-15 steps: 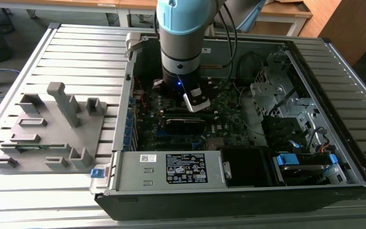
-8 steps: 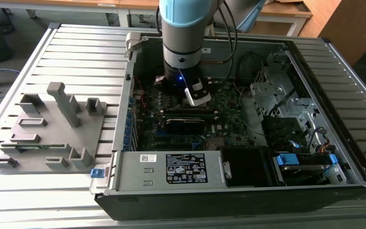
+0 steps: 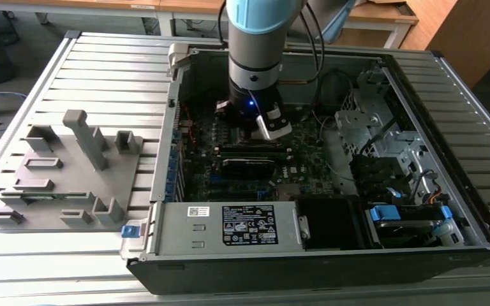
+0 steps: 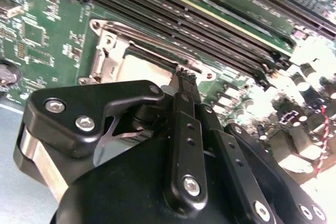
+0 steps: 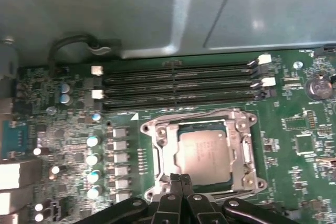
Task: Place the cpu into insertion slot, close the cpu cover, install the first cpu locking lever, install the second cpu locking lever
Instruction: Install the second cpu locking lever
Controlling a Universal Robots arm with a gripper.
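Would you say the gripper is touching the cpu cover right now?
Cannot tell. In the first wrist view the gripper overlaps the cpu cover's near edge, hiding any contact or gap.

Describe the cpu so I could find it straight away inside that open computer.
Find the green motherboard in the first wrist view, then the row of long black memory slots across it. Beside them sits a square silver-framed socket, with the gripper at its edge. The cpu is the flat, dull grey metal square in its centre, unlike the long black slots.
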